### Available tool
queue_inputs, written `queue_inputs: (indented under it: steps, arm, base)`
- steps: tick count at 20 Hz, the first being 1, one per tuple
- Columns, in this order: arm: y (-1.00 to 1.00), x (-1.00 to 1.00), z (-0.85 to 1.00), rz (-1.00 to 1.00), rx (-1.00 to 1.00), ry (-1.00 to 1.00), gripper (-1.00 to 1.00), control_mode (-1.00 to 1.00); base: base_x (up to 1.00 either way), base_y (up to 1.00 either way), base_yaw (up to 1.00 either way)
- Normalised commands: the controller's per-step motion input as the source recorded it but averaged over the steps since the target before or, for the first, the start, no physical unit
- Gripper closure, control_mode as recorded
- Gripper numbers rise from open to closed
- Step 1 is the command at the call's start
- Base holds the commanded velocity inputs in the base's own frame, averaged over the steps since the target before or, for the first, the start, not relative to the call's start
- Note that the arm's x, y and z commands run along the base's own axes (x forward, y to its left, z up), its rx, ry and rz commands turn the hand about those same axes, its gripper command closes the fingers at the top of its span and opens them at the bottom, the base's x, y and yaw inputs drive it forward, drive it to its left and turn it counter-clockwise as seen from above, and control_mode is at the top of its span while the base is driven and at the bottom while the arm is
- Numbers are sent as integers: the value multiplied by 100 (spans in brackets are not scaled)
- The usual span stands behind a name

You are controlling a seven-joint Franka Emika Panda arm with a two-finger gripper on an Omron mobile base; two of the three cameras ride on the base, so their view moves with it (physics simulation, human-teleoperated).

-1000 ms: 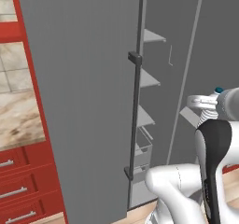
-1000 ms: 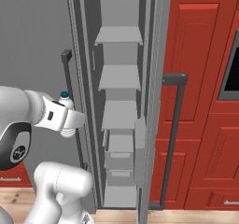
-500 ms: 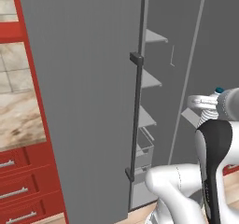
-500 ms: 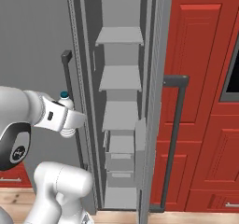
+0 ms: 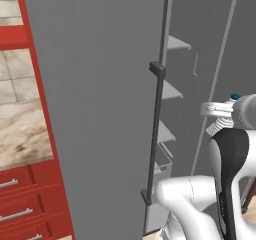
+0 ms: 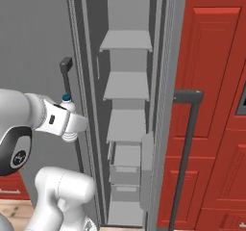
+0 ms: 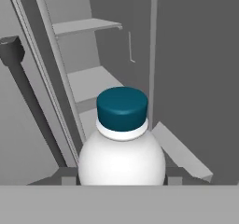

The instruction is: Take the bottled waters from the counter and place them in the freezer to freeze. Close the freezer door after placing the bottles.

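Looking from the left base view, the door next to the freezer is seen shut, its dark handle (image 5: 155,134) running down its free edge, with the pale shelves (image 5: 172,91) of the freezer (image 5: 200,44) beyond it. The table (image 5: 22,134) is cut off at the left edge, so any bottle left on it cannot be made out. The gripper (image 5: 216,109) is held at the gap, a teal cap just visible by it.

In the right base view, the bottled water (image 6: 68,102) is seen clamped in the gripper (image 6: 72,126), just outside the freezer's left wall (image 6: 79,81), beside the shelves (image 6: 126,85).

In the hand view, the bottle (image 7: 122,143) is gripped upright, its cap (image 7: 122,107) towards a shelf (image 7: 93,83). The fingertips are visible on either side of the bottle's body. The opening is judged narrow: the bottle could be knocked against the door edge or a shelf lip and twisted in the grip, or be set too near a shelf's front edge and topple out.
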Motion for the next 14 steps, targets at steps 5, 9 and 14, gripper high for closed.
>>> queue_inputs:
  steps: [5,9,14]
  arm:
    - [0,0,0,0,0,0,100,100]
    - [0,0,0,0,0,0,100,100]
    - [0,0,0,0,0,0,100,100]
  base:
    - [22,-12,4]
    - [19,-37,8]
    - [18,-43,7]
